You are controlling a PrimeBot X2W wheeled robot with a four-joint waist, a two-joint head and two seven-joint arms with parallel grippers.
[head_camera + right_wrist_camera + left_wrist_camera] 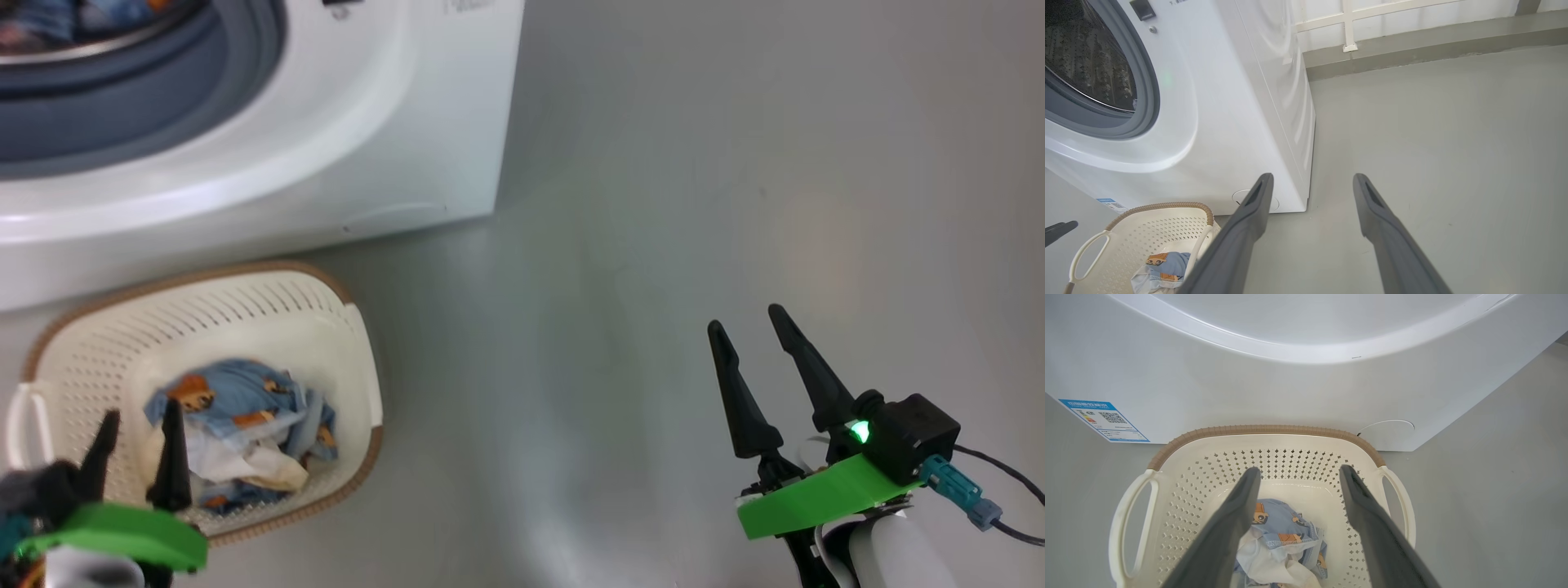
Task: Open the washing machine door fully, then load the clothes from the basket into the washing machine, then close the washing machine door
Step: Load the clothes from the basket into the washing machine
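The cream basket (343, 327) stands on the floor against the white washing machine (392, 147). Light blue clothes (237, 400) with orange figures and some white fabric lie in its bottom. My left gripper (139, 429) hangs open just above the basket's near side; in the left wrist view its fingers (1237, 514) frame the clothes (1284, 526) without touching them. My right gripper (746, 320) is open and empty over bare floor to the right. The drum opening (1090, 65) is uncovered, with blue fabric (73, 20) inside. The washing machine door is out of view.
A grey rubber gasket (147, 90) rings the drum. A blue label (1104, 420) and a round filter cap (1386, 433) sit low on the machine's front. Grey floor (694, 204) spreads to the right, ending at a low kerb with a white railing (1347, 24).
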